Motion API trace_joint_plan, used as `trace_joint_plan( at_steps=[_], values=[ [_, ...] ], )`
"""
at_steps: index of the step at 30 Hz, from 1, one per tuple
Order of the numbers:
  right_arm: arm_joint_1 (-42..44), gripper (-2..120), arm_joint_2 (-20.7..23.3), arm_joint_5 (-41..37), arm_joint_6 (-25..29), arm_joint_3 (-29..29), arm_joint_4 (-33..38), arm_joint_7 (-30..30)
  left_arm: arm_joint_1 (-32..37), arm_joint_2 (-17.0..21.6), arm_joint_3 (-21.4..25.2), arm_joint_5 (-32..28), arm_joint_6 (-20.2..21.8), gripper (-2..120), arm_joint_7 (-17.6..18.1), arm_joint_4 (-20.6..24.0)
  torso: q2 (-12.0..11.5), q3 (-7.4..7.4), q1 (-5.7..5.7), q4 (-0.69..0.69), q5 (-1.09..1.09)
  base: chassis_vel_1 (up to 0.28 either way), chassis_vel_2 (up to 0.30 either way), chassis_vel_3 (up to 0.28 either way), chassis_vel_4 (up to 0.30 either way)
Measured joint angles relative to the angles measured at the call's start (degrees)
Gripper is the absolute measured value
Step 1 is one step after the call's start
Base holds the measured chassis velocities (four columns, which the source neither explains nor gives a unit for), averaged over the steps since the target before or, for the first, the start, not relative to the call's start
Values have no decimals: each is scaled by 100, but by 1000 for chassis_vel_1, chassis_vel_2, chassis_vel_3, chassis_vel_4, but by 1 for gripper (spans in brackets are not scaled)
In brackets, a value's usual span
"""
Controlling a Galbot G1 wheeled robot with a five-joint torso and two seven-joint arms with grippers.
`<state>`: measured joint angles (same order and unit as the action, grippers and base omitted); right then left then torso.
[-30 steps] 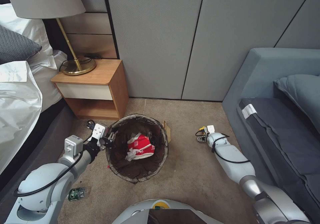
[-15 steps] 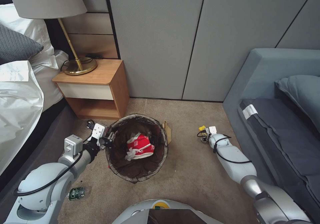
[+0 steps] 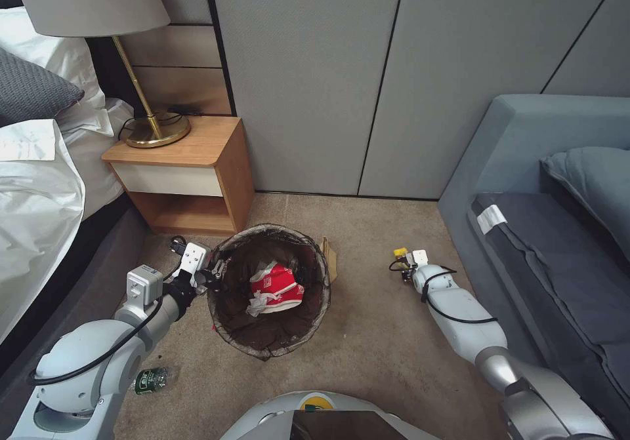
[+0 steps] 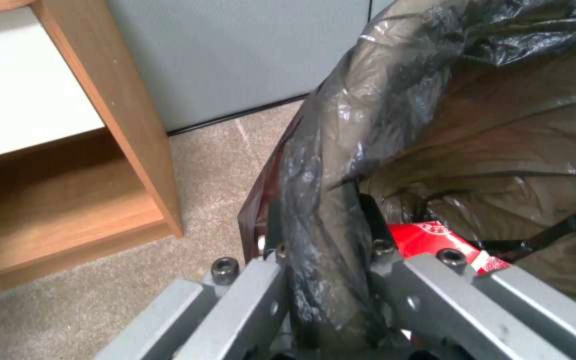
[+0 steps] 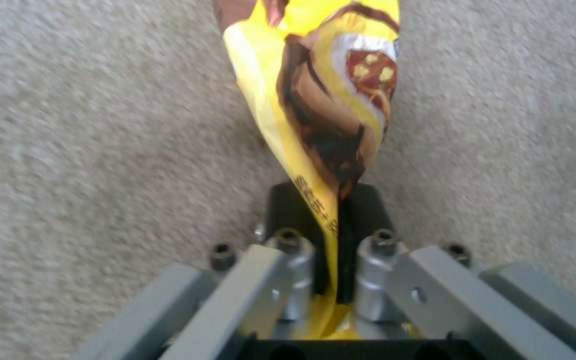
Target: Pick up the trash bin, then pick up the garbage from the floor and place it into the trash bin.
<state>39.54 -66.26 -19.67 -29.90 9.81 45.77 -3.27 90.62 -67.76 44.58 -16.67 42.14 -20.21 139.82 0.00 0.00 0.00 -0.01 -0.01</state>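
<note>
The trash bin, lined with a dark bag, is in front of me at the centre left. My left gripper is shut on its left rim. In the left wrist view the fingers pinch the bag-covered rim. A red-and-white wrapper and white tissue lie inside the bin. To the right, low over the carpet floor, my right gripper is shut on a yellow snack packet. The right wrist view shows that packet clamped between the fingers.
A flat brown paper bag lies just to the right of the bin. A small green-labelled bottle rests on the carpet by my left arm. A wooden nightstand and bed stand to the left, a grey sofa to the right, and a panelled wall behind.
My right arm has edged slightly to the right with the yellow packet. The left gripper and the bin have stayed put.
</note>
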Motion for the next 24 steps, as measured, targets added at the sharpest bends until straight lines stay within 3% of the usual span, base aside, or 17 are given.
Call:
trace_joint_plan(
  at_steps=[4,12,14,18,20,21,24],
  values=[
    [29,0,44,-7,0,16,58,5,-1,-4,0,1,0,0,0,0,0,0,0,-1,0,0,0,0,0],
    [522,0,562,-412,-172,171,1157,34,29,-9,2,30,0,0,3,17,0,0,0,0,1,0,0,0,0],
    [860,0,855,-655,-334,258,1915,27,28,0,7,36,0,0,7,41,0,0,0,-1,2,0,0,0,0],
    [1109,0,1074,-813,-477,358,2562,28,30,16,14,37,0,0,10,61,0,0,0,-2,1,0,0,0,0],
    [1406,0,1376,-1032,-672,533,3438,41,36,30,20,38,0,0,29,71,0,-1,0,2,1,0,0,0,0],
    [1406,0,1376,-1032,-672,533,3438,41,36,30,20,38,0,0,29,71,0,-1,0,2,1,0,0,0,0],
    [1632,0,1654,-1326,-886,766,4299,50,40,30,19,54,0,0,69,73,0,-1,0,-1,1,0,0,0,0]
  ],
)
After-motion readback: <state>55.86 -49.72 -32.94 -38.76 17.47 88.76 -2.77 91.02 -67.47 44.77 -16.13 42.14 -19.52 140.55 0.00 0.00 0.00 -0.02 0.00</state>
